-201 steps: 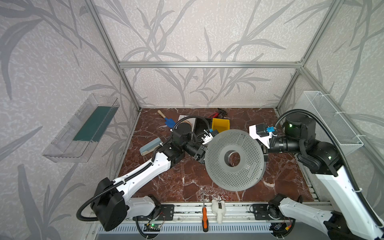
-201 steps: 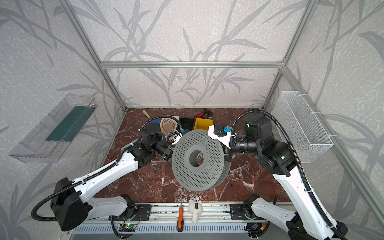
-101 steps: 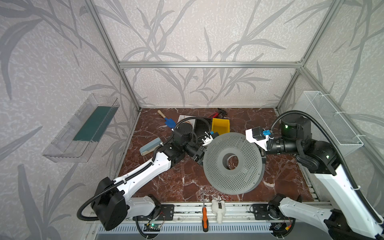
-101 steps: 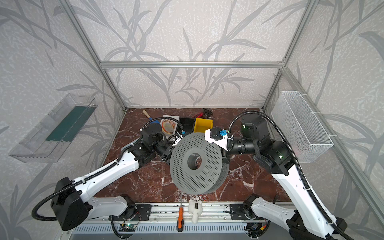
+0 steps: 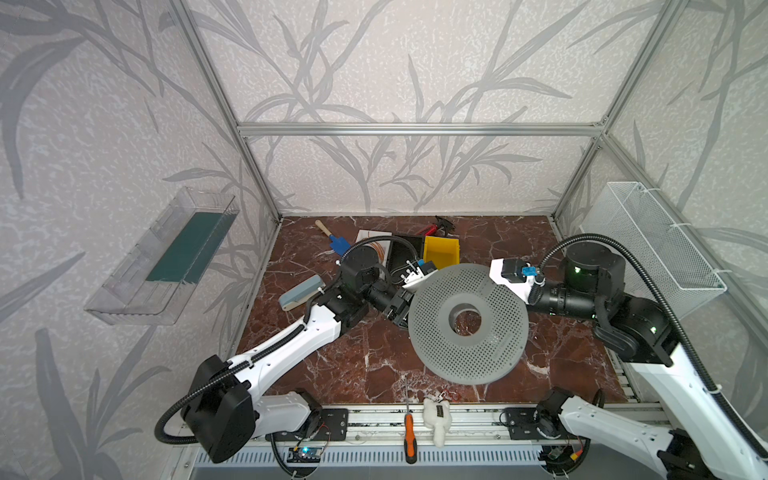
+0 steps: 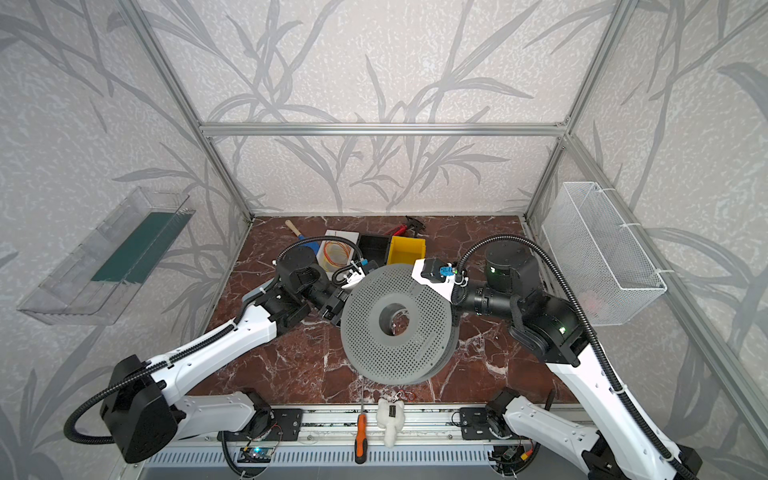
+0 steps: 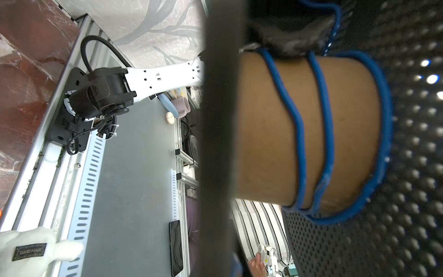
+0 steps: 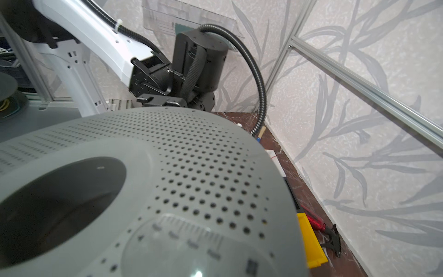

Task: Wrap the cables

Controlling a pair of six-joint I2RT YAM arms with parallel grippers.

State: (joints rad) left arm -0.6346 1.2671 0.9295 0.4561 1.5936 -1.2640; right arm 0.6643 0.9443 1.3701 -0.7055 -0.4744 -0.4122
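Cables [image 7: 299, 127]: thin bright-blue wire in loose turns around the brown core [image 7: 263, 132] of a grey perforated spool [image 5: 490, 353]. Two turns sit slack on the core; another lies against a flange. In both top views the upper flange hides the wire.

Left gripper [image 5: 404, 315]: clenched at the spool's left rim, so the cables lie just inward of it, to its right. What it pinches I cannot tell.

Right gripper [image 5: 523, 289]: reaches in at the spool's far-right rim, its tips under the flange; grip state cannot be told. The right wrist view shows mostly the flange, very close.

Spool held tilted, above mid-surface.

Surface [image 5: 353, 361]: red-brown marble. Far side holds a yellow bin [image 5: 441, 250], red pliers [image 5: 432, 228], a blue-tipped tool [image 5: 332, 241] and a coil of orange wires [image 6: 336, 251]. Near rail carries an orange-handled screwdriver [image 5: 410, 436] and a white plush toy [image 5: 436, 419].

Room: leaf-patterned walls, aluminium frame. Clear tray [image 5: 166, 257] on the left wall, white wire basket [image 5: 652, 249] on the right.
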